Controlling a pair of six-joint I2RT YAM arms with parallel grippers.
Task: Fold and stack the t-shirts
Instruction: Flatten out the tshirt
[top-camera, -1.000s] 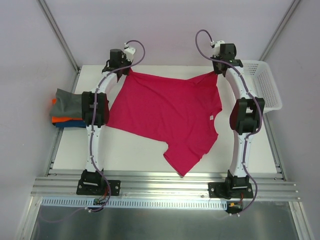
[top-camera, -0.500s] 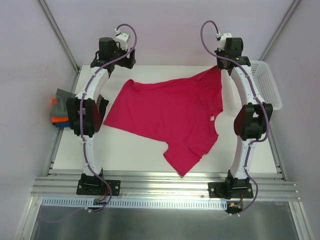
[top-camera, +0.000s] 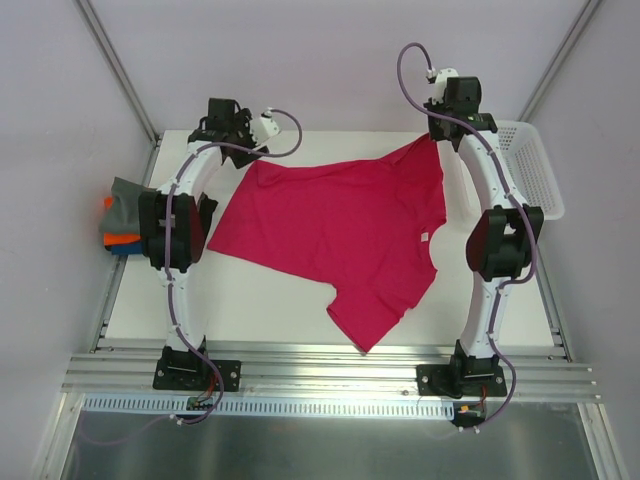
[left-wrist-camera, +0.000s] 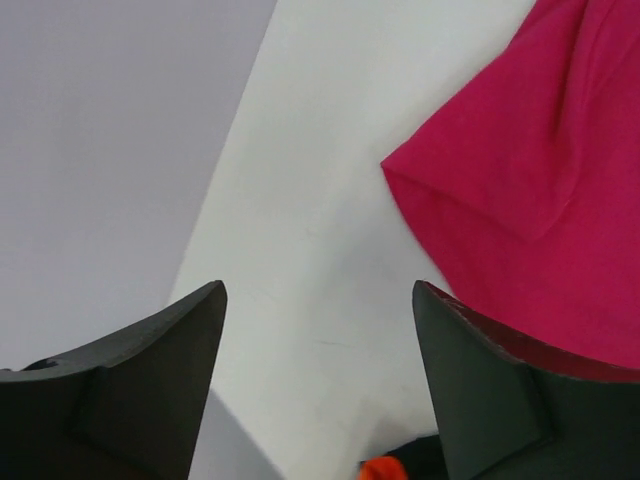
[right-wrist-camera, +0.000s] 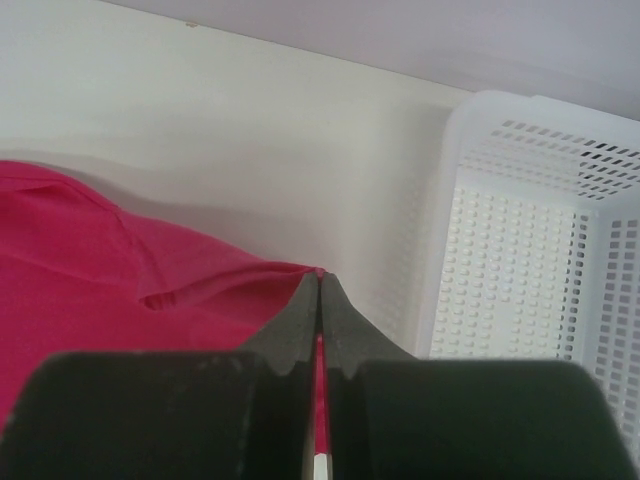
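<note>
Far right: right gripper (right-wrist-camera: 320, 278) pinches magenta t-shirt (top-camera: 340, 220).

The left gripper (left-wrist-camera: 318, 292) has opened, dropping its corner of the magenta t-shirt (top-camera: 340, 225) at 11 o'clock. The right gripper (right-wrist-camera: 318, 285) has lifted its corner.

Bright, even, diffuse light fills every view. Just ahead of the right gripper (right-wrist-camera: 318, 285), the magenta-red shirt (right-wrist-camera: 90, 270) casts a soft grey shadow. The left gripper (left-wrist-camera: 318, 290) shows its fingers (left-wrist-camera: 140, 380) dark and slightly blurred.
</note>
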